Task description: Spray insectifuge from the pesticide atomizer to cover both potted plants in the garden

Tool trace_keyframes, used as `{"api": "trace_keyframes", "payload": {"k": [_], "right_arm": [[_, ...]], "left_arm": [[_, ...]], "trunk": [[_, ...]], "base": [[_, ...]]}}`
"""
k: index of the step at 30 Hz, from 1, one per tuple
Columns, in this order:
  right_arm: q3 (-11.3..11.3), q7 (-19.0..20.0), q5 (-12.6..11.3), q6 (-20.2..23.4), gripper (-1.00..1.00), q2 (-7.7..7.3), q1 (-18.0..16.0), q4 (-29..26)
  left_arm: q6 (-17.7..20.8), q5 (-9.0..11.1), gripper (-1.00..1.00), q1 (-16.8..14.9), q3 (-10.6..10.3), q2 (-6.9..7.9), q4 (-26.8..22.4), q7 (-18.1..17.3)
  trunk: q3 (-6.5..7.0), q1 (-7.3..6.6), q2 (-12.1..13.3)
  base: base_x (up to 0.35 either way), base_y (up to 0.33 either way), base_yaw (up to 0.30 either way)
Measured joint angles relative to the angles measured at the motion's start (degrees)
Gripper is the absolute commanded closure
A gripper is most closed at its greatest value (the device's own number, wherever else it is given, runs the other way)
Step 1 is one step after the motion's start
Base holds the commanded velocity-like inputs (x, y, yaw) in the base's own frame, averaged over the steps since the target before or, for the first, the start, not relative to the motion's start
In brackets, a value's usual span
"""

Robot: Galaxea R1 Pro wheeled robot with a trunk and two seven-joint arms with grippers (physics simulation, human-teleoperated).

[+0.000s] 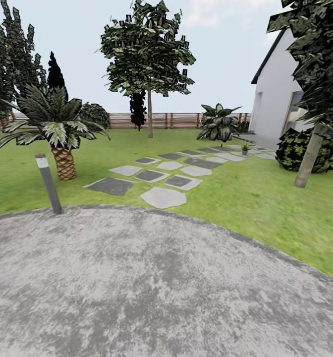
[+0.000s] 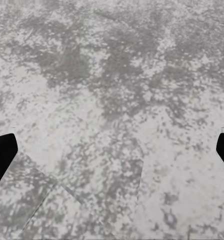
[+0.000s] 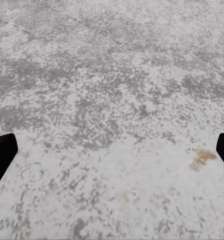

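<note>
Standing: the robot is on the round grey paving, its head camera facing across the lawn.
Left fingers: dark tips spread wide at the frame edges, empty, pointing down at paving.
Right fingers: likewise spread wide and empty above paving; a small brown stain lies near one tip.
Potted plant: one small green rosette, far ahead and to the right, at the end of the stone slabs.
Pesticide atomizer: its position and long axis cannot be told from here.
Post lamp: beside the paving's left edge; not the atomizer.
Key relation: the plant lies well apart, ahead-right, so the right arm is judged marginally nearer; driving comes first.
</note>
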Motion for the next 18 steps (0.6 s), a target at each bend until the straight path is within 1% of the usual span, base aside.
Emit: {"api": "trace_keyframes", "payload": {"k": [18], "right_arm": [[0.03,0.00,0.00,0.00,-1.00,0.00,0.00,0.00]], "left_arm": [[-0.01,0.00,-1.00,0.00,-0.02,-0.04,0.00,0.00]], "trunk": [[0.00,0.00,0.00]], "base": [[0.339,0.000,0.000]]}}
